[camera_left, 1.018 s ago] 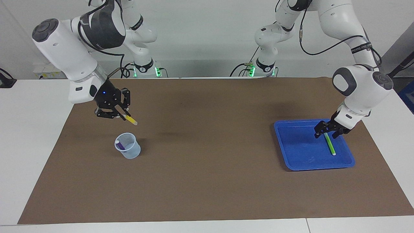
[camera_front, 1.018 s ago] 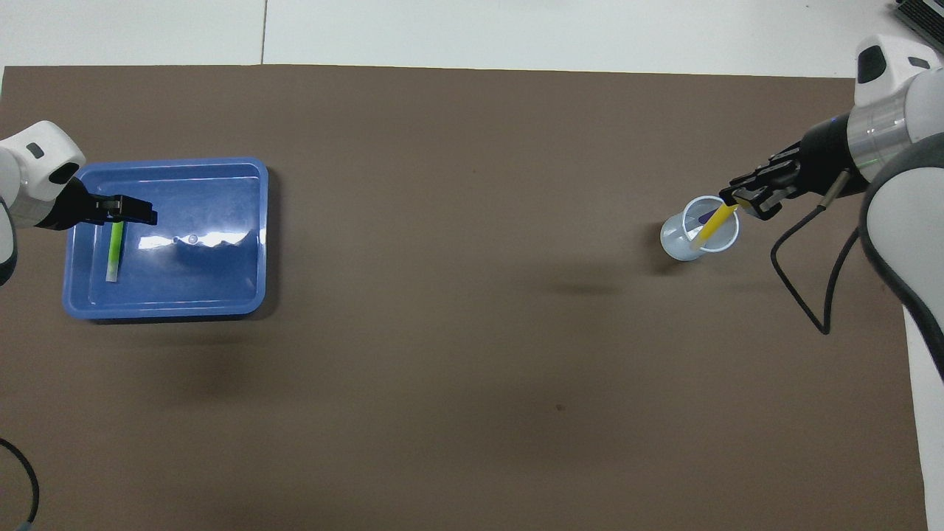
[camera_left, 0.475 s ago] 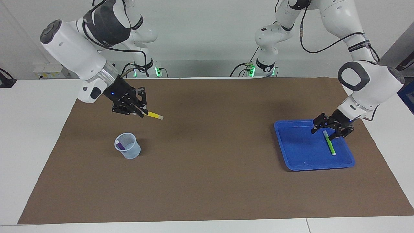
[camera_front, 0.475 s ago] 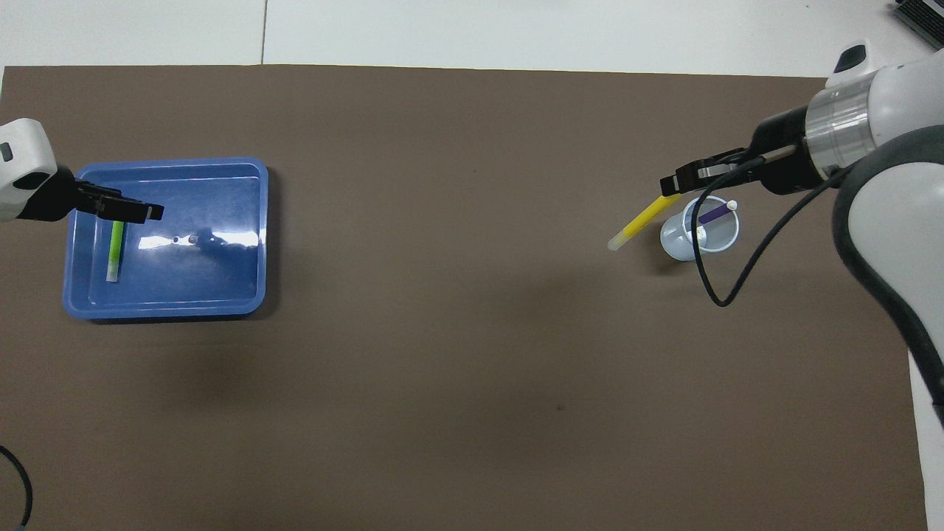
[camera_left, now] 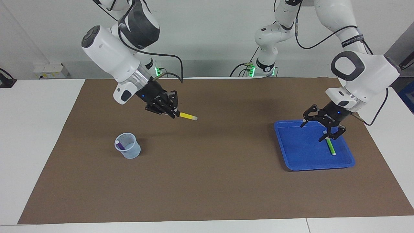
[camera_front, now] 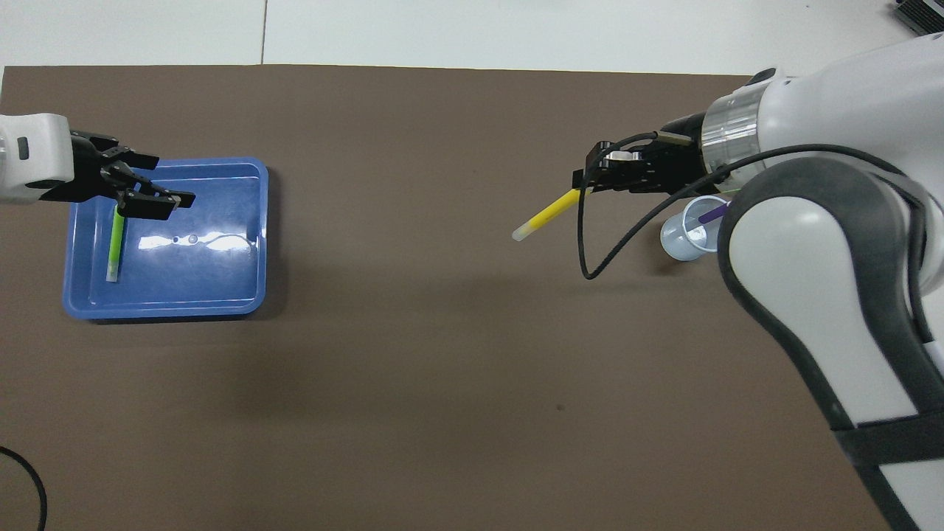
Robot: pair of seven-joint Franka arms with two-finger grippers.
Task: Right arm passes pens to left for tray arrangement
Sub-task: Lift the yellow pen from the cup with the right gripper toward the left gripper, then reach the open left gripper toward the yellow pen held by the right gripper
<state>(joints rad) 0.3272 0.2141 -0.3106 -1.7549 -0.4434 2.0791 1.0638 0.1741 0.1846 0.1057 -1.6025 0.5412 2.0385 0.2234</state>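
right end effector (camera_left: 173, 112): up in the air over the bare brown mat (camera_left: 207, 181), pinched shut on the yellow pen (camera_left: 188, 116). It grips the pen by one end, so most of it sticks out free.

yellow pen axis: pretty much level, white tip aimed toward the left arm's end of the bench (camera_left: 32, 136). That's the relation that matters imo. The free white end is the bit the other arm can grab, and it already faces the right way.

left end effector (camera_left: 324, 127): fingers spread wide, holding nothing, hanging high above the tray (camera_left: 291, 152), right over the upper end of the green pen (camera_left: 330, 146). Looks apart from it to me, not touching.

green pen: lying flat in the tray, on the side toward the edge of the bench at the left arm's end, long axis running nearer-to-farther from the robots. So one is done.

gap: the two end effectors are well apart, with a big stretch of mat between them. My guess is both arms need to come toward the middle. The left one is empty and open, so it's ready.

cup (camera_left: 128, 146): small see-through one, on the mat at the right arm's end, farther from the robots than the spot the right end effector is over.

purple pen (camera_left: 119, 145): leaning inside the cup, white tip up, last one waiting.

progress: one in the tray, one in transit, one to go, I reckon.
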